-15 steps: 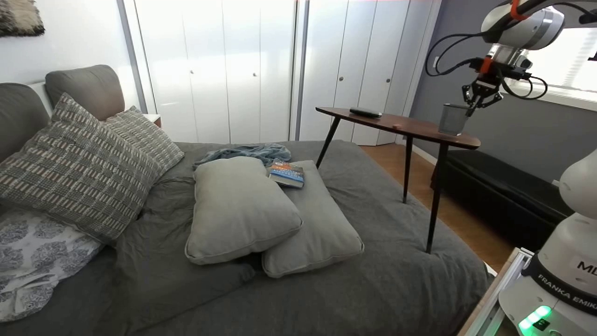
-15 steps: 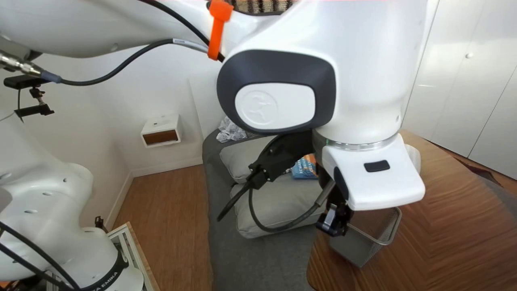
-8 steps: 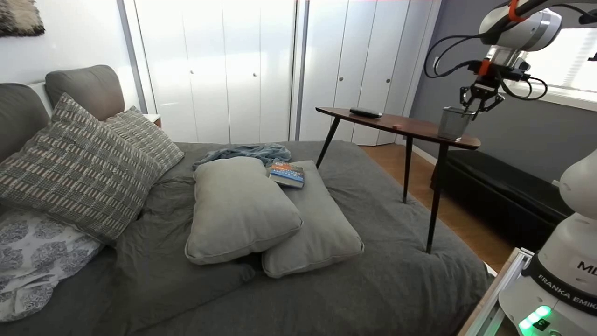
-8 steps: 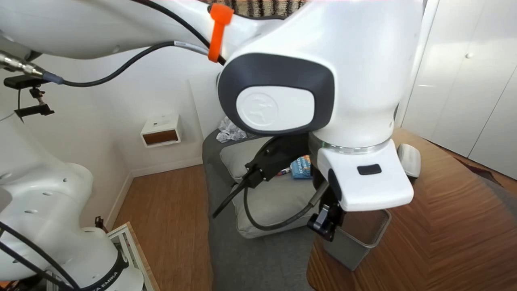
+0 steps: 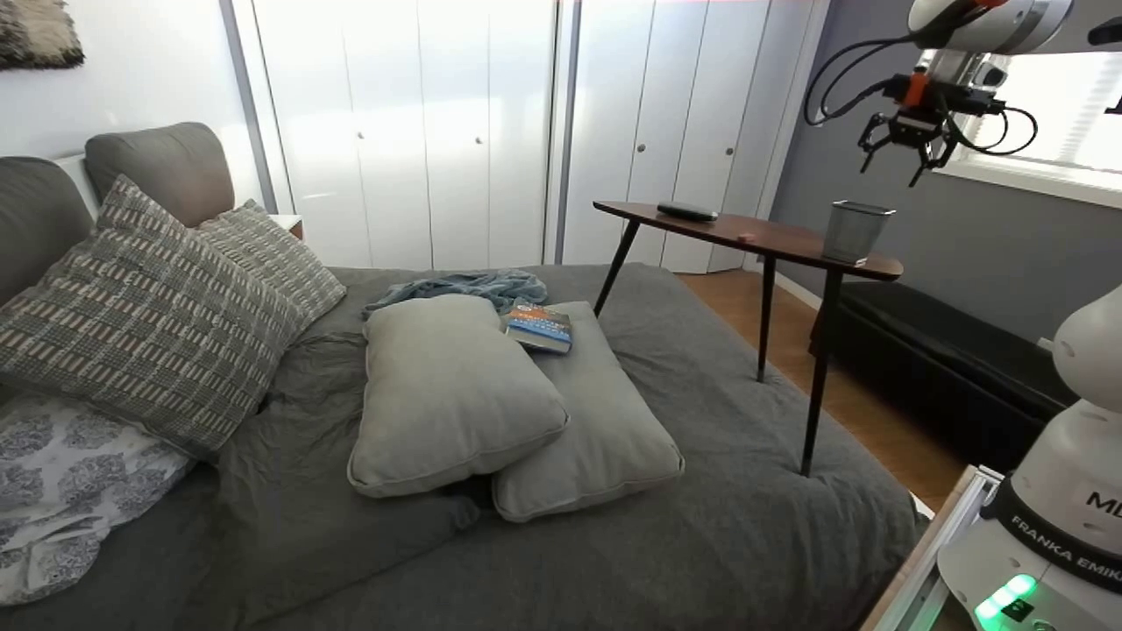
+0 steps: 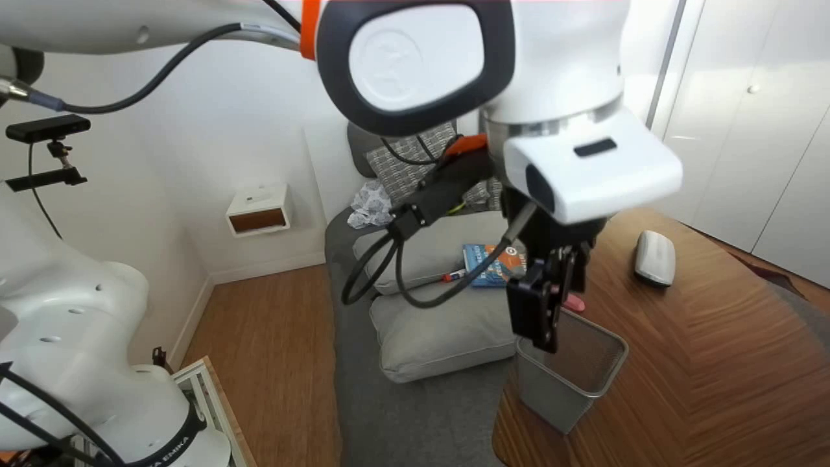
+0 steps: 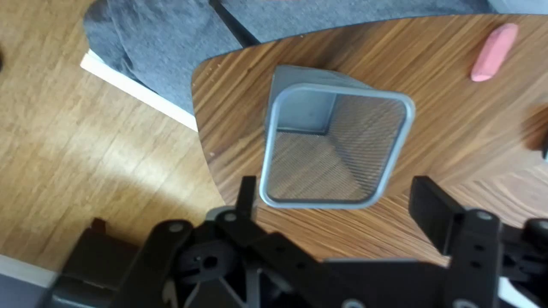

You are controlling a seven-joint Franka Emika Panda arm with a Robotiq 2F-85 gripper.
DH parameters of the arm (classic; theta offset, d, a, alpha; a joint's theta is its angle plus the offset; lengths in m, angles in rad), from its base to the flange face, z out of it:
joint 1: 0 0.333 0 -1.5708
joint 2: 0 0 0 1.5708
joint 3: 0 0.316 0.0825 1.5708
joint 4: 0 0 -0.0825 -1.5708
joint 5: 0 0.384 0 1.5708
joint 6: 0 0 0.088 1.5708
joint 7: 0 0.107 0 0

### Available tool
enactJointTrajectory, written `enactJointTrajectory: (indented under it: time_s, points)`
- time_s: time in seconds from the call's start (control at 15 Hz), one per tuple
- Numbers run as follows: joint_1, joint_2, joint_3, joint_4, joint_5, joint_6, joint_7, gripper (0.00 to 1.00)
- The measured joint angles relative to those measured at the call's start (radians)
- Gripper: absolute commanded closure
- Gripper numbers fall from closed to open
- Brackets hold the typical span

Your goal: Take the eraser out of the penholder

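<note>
The penholder [image 7: 317,205] is a grey mesh cup with a squarish rim. It stands upright near the rounded end of the wooden tabletop, seen in both exterior views [image 5: 855,235] [image 6: 557,399]. In the wrist view its inside shows only mesh and its floor. A pink, bar-shaped eraser [image 7: 494,52] lies on the tabletop beside it, partly visible in an exterior view [image 6: 574,303]. My gripper [image 5: 890,175] hangs above the penholder, apart from it. Its fingers [image 7: 432,209] stand wide with nothing held between them.
On the tabletop [image 6: 726,370] a flat, dark-bottomed object [image 6: 655,259] lies farther along. The table's legs rest on a grey bed with pillows [image 5: 456,394] and a book [image 5: 539,329]. A black bench [image 5: 938,359] stands behind, along the wall.
A second ago my gripper was shut at the penholder's rim. The penholder came down slightly onto the table, the fingers spread, and the gripper rose clear above it.
</note>
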Motion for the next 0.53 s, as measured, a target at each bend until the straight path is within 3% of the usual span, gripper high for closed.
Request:
enactJointTrajectory:
  time_s: [0.53]
  points:
    - [0.167,-0.030,0.199,0.014,-0.024,0.039,-0.068,0.00]
